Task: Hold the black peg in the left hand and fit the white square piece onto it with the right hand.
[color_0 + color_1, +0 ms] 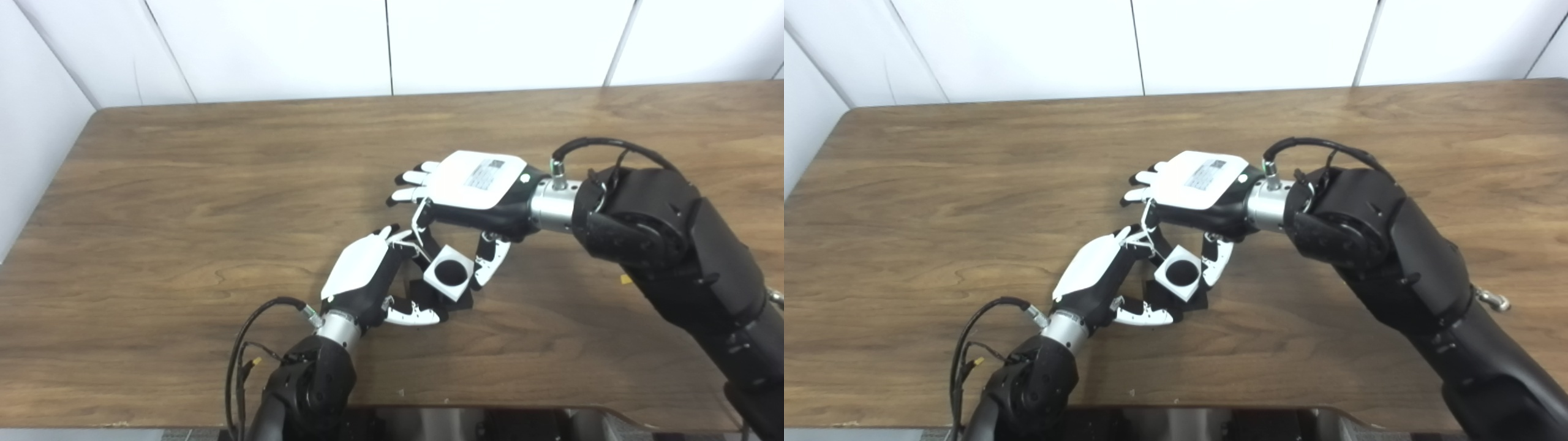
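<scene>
Left eye view: from the left, the left hand (pixel 367 275) is curled around a black peg (pixel 451 272). A white square piece with a round hole (pixel 449 274) sits over it. The right hand (pixel 474 196) pinches that piece between thumb and fingers. Fitting looks under way; next seems pressing it fully down, then letting go.

A brown wooden table (pixel 184 202) — white panelled wall (pixel 275 43) behind it, seams dark.
</scene>
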Robot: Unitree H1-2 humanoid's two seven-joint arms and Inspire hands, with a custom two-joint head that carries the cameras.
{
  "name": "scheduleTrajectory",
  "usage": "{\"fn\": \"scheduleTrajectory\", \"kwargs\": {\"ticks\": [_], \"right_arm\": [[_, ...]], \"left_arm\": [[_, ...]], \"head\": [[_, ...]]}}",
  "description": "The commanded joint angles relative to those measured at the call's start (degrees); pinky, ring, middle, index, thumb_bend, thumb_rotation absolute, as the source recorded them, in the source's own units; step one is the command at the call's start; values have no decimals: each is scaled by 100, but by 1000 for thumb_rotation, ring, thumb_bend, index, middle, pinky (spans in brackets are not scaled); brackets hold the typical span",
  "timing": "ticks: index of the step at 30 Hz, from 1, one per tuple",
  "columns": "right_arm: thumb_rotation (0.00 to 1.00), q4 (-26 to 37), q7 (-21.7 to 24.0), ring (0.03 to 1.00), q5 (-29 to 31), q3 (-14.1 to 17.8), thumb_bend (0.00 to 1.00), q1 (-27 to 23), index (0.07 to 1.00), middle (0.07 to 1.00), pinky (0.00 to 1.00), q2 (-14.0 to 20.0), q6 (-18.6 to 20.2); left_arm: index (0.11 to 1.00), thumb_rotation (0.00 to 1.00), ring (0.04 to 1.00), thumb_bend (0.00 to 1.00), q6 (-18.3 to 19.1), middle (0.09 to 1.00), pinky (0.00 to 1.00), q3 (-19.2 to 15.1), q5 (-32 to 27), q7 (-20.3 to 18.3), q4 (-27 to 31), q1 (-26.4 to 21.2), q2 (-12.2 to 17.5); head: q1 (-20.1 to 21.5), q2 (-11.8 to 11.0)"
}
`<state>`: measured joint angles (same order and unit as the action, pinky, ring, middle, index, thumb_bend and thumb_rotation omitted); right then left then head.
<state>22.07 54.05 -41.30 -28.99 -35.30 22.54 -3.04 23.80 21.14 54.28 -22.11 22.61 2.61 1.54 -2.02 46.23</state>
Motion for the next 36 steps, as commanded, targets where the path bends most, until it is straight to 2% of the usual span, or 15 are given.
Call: {"fn": "scheduleTrajectory", "kwargs": {"ticks": [1,23,25,27,30,36], "right_arm": [[137,40,-154,1000,-43,55,525,-250,491,943,1000,-51,-100],[137,-205,-173,1000,-114,0,525,-218,492,945,1000,-10,-205],[111,-233,-205,1000,-142,12,795,-203,582,940,1000,-5,-211],[101,-247,-224,1000,-158,23,896,-192,618,937,1000,-8,-210],[105,-302,-226,1000,-154,52,930,-203,636,937,995,12,-203],[129,-392,-242,1000,-166,84,923,-212,655,939,991,44,-200]], "left_arm": [[491,72,1000,517,203,915,1000,-28,156,-11,-179,30,63],[491,71,1000,518,233,911,1000,-7,210,16,-162,18,-12],[491,71,1000,518,240,910,1000,-14,218,8,-154,23,-18],[491,71,1000,518,241,909,1000,-18,224,8,-153,27,-21],[491,72,1000,518,241,909,1000,-32,216,5,-146,36,-16],[491,72,1000,518,231,912,1000,-69,140,-10,-103,52,2]], "head": [[-8,3],[-30,10],[-30,10],[-30,10],[-33,16],[-44,35]]}}
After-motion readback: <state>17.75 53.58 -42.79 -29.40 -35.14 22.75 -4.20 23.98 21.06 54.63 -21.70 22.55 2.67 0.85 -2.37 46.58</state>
